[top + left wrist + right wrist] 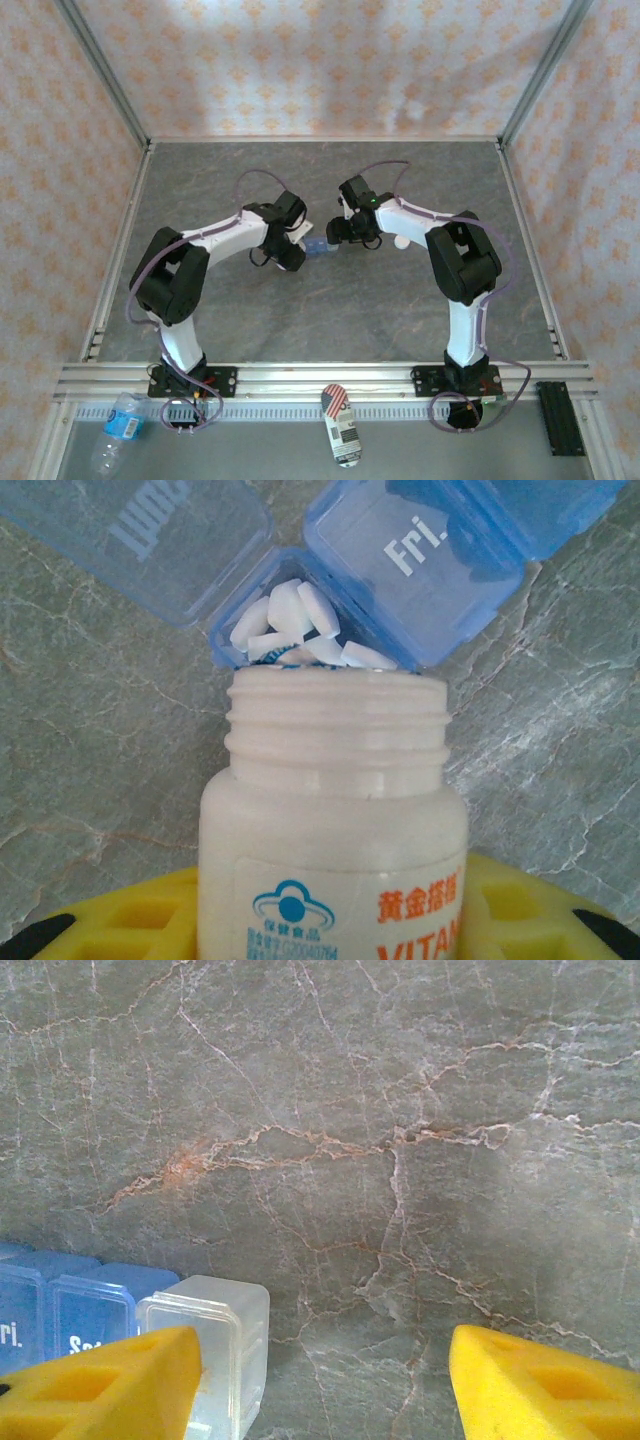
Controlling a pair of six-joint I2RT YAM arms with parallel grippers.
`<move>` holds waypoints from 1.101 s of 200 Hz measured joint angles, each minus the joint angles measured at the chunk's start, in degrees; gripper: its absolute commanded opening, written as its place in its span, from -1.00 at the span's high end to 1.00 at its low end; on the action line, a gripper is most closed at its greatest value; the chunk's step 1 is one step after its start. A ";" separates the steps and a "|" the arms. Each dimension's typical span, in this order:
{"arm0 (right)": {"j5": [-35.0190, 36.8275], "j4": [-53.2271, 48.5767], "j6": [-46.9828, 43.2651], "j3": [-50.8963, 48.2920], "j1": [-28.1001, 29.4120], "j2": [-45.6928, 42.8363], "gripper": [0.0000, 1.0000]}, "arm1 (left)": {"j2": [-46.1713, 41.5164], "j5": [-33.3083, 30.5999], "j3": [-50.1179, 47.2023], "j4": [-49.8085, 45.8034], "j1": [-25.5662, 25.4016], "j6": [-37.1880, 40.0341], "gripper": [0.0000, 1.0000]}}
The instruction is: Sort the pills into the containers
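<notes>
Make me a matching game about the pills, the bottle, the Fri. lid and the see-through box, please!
Things:
1. white pills
2. vitamin bottle
3. Fri. lid
4. clear compartment

States:
A. blue, shut
B. colourless, at the end of the pill organiser
C. heaped inside the pill organiser
D. cap off, held in the left tool

Pairs: 1-C, 2-D, 3-A, 4-B.
</notes>
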 measured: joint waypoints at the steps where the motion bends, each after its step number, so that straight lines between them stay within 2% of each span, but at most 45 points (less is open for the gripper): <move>1: 0.00 0.00 0.00 0.00 0.00 0.00 -0.34 | -0.02 0.02 -0.04 0.07 0.00 0.00 1.00; 88: 0.02 -0.02 0.20 0.00 0.00 0.00 -0.34 | -5.68 2.95 -7.56 6.80 0.50 0.00 1.00; 161: 0.09 -0.87 0.22 0.55 0.00 0.09 -0.34 | -12.85 5.68 -14.16 16.04 0.50 0.04 1.00; 220: 0.57 -2.86 1.07 1.62 0.00 0.09 -0.34 | -23.08 7.08 -21.66 26.99 0.90 -0.44 1.00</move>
